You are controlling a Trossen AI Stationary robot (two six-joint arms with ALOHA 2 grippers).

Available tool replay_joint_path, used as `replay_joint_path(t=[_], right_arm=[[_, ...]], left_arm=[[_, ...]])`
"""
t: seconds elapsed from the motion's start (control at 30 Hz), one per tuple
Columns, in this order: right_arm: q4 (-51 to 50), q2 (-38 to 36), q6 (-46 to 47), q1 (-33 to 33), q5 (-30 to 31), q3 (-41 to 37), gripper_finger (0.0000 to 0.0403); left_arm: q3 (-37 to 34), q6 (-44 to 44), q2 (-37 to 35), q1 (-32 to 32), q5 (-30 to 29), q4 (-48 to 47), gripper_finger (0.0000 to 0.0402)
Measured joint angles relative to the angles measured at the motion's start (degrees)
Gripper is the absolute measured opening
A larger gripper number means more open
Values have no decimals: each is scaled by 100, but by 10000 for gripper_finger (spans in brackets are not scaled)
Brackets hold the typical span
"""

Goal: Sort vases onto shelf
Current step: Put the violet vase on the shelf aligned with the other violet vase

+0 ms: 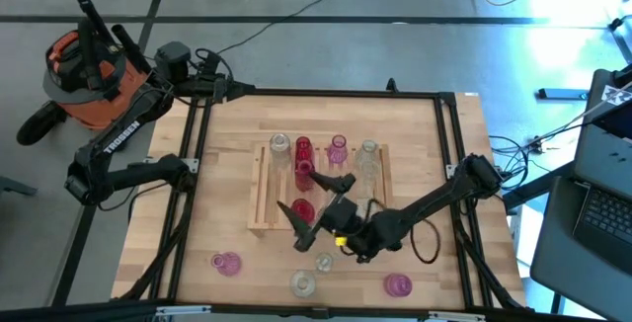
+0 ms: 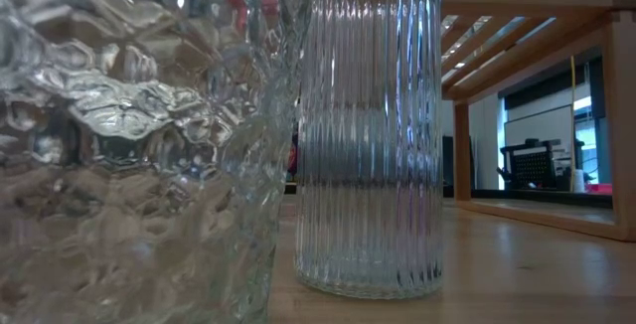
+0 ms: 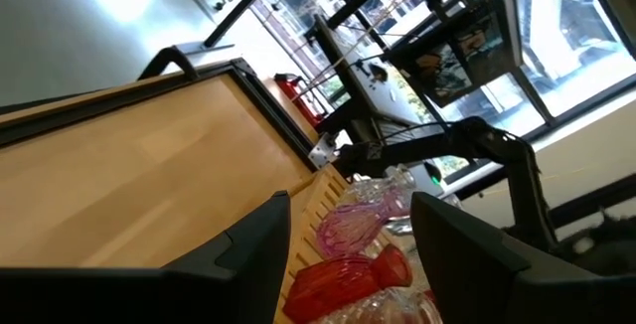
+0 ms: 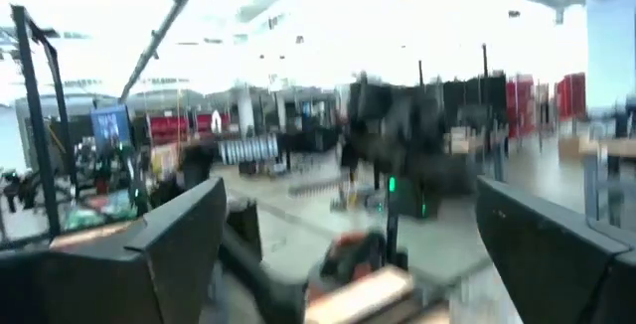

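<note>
Vases stand on the shelf (image 1: 265,196), a pale slatted rack at the middle of the worktop (image 1: 434,144). Along its far edge are 4: a clear vase (image 1: 279,145), a tall red vase (image 1: 303,149), a pink vase (image 1: 338,149) and another clear vase (image 1: 368,151). A second red vase (image 1: 302,209) sits on the rack's near part, just beside the right gripper (image 1: 318,200).

The right gripper hovers over the near half of the shelf with its fingers (image 1: 334,182) spread wide apart and nothing between them; the second red vase lies close to its lower finger. In the right wrist view the 2 dark fingers (image 4: 169,254) stand far apart, with only the blurred room between them.

Nearer the front edge than that gripper, 4 more vases rest off the shelf on the bare worktop: a pink vase, a small clear vase (image 1: 324,262), a clear round vase (image 1: 303,283) and a purple-pink vase (image 1: 397,284). The low view is filled by 2 clear glass vases, a dimpled vase (image 2: 129,165) and a ribbed vase (image 2: 370,135), standing side by side.

The left gripper (image 3: 348,254) waits off to the left of the shelf, fingers apart and empty, looking across the worktop toward the vases on the rack.
</note>
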Motion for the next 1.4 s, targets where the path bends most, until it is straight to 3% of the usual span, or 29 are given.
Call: replay_joint_path(t=[0.13, 0.3, 0.43, 0.67, 0.77, 0.9, 1.03, 1.23, 1.4], right_arm=[[-132, -3, -1103, 0, -245, 820, 372], [-940, -9, -2240, 6, 17, 1735, 357], [-1956, -9, -2929, 98, 763, 2407, 336], [-3639, -9, -4674, 354, 3050, 3615, 292], [-4018, -82, -5128, 509, 3146, 3951, 269], [-4113, -470, -5076, 729, 3162, 3758, 239], [-4372, -819, -5062, 1036, 3164, 3747, 218], [-4667, -1181, -5054, 1483, 3164, 3745, 211], [-4754, -1278, -5052, 1560, 3163, 3745, 211]], left_arm=[[0, -19, -32, 0, 198, 214, 201], [0, -443, -255, -2, 443, 810, 201], [0, -763, -667, -2, 304, 1311, 201], [0, -1406, -1752, -1, -716, 1613, 201], [0, -1667, -2279, 0, -1138, 1620, 201], [2, -2063, -2851, -2, -1263, 1627, 201], [2, -2791, -3279, 0, -576, 1592, 201], [2, -4510, -3712, -2, 1371, 920, 201], [0, -5091, -4121, 214, 2280, 219, 201]])
